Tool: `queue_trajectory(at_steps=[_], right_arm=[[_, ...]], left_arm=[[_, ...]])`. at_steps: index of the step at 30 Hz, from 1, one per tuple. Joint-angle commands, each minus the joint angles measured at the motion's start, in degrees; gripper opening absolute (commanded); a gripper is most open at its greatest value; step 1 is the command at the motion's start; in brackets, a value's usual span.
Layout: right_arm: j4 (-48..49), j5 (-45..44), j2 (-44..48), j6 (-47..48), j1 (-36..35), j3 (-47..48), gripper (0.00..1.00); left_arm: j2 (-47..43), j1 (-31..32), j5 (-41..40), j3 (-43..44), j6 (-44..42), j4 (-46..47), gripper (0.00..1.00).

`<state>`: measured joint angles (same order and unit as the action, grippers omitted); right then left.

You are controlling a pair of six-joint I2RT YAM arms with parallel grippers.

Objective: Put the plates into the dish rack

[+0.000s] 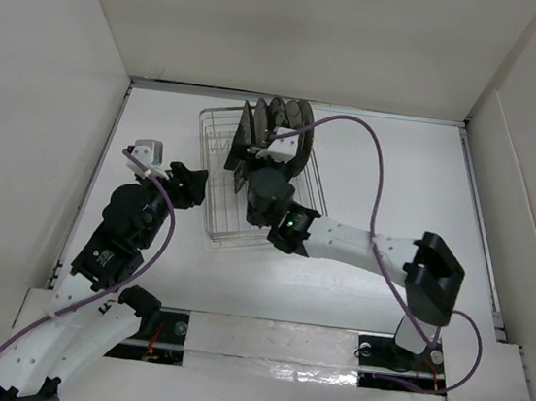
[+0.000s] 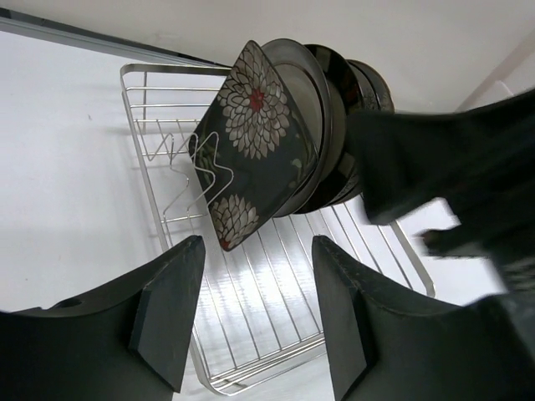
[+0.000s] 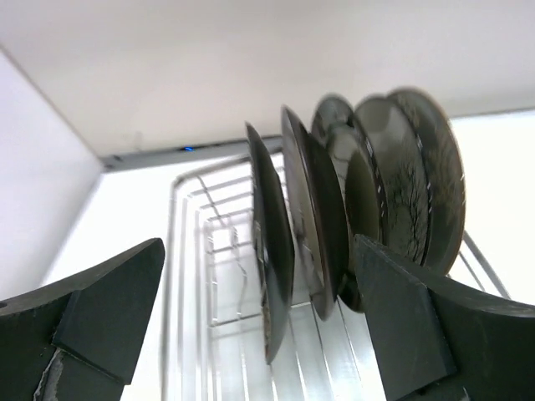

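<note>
Right end effector (image 3: 259, 330) stood wide open with nothing between its fingers (image 3: 401, 334), poised over the rack's middle and facing the row of plates. From overhead it sat just before the nearest plate (image 1: 249, 130); whether it touched that plate I could not tell. Left end effector (image 2: 255, 322) was partly open and empty, held above the tabletop (image 1: 398, 177) just left of the rack, pointing toward it.

The white tabletop carried the wire rack (image 1: 214, 221), which lay lengthwise near the middle, its near half bare of plates. All five plates stood on edge, packed close at the rack's far end. The square floral plate (image 2: 255, 134) was foremost and leaned, a corner down among the wires. Behind it came the beige plate (image 2: 316, 92), then a dark plate (image 2: 338, 79). In the right wrist view the two rearmost plates (image 3: 414, 192) looked dull and dark brown. Upright prongs (image 2: 205, 167) rose beside the floral plate.
</note>
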<state>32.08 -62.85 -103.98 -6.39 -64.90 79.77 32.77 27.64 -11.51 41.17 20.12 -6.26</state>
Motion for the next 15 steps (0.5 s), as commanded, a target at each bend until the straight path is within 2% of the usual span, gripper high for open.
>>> queue_trajectory(at_steps=[1, 6, 10, 12, 15], right_arm=[[-7.98, 4.83, 9.46, -5.20, -0.49, -2.33, 1.00], [-11.94, 7.29, 24.85, -6.34, 3.10, -14.53, 1.00], [-19.23, 16.86, 40.15, -12.75, 14.78, -29.88, 1.00], [-19.07, 23.19, 46.99, -15.40, 22.78, -34.66, 1.00], [-18.89, 31.08, 50.45, -18.21, 31.40, -40.91, 1.00]], left_arm=[[0.45, 0.22, -1.06, 1.20, -1.13, 2.48, 0.52], [2.03, 0.22, -1.06, 1.46, -1.75, 3.01, 0.56], [1.94, 0.22, -1.76, 0.76, -2.01, 4.32, 0.56], [1.94, 0.22, -2.38, 0.76, -2.01, 4.59, 0.56], [1.33, -1.79, -0.98, -0.38, -1.93, 5.82, 0.56]])
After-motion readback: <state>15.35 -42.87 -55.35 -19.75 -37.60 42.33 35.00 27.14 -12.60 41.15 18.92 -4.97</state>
